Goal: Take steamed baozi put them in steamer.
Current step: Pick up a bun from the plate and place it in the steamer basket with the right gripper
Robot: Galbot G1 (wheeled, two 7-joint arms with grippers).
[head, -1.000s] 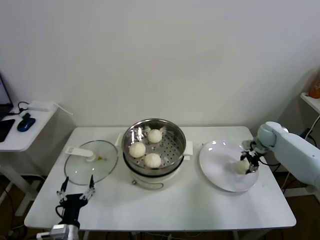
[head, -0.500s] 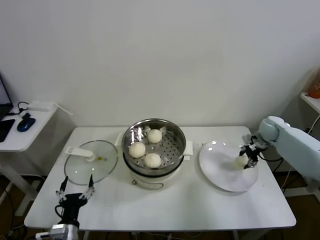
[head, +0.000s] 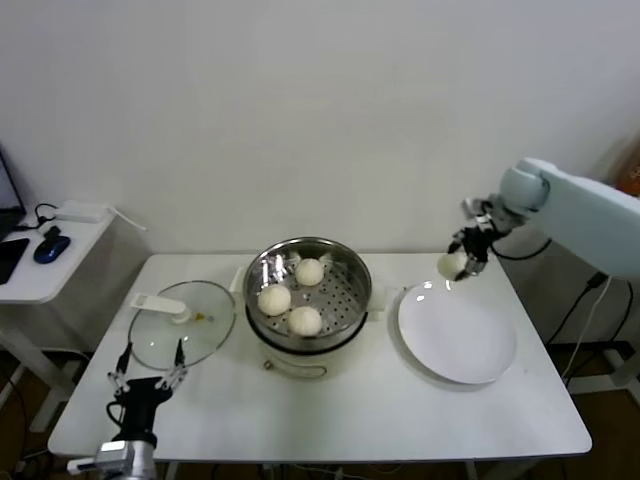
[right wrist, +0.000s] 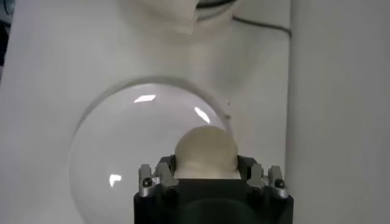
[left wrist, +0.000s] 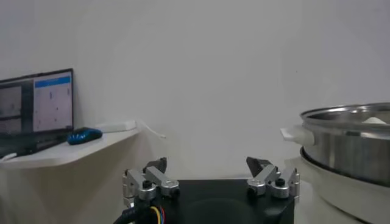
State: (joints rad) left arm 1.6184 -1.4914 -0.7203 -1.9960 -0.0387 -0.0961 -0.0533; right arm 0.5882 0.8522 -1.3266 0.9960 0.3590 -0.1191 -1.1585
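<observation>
Right gripper [head: 462, 258] up in the air above the back edge of the plate [head: 457, 350], pinching one bun [head: 452, 264]. Three more buns [head: 290, 295] sitting inside the steamer [head: 307, 306]. Lid [head: 183, 322] flat on the table [head: 380, 410], left of steamer. Left gripper [head: 145, 375] raised near the table's front edge, spread wide, holding nothing.

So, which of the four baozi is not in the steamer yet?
The baozi held in the right gripper, in the air above the white plate. The other three lie inside the steamer.
</observation>
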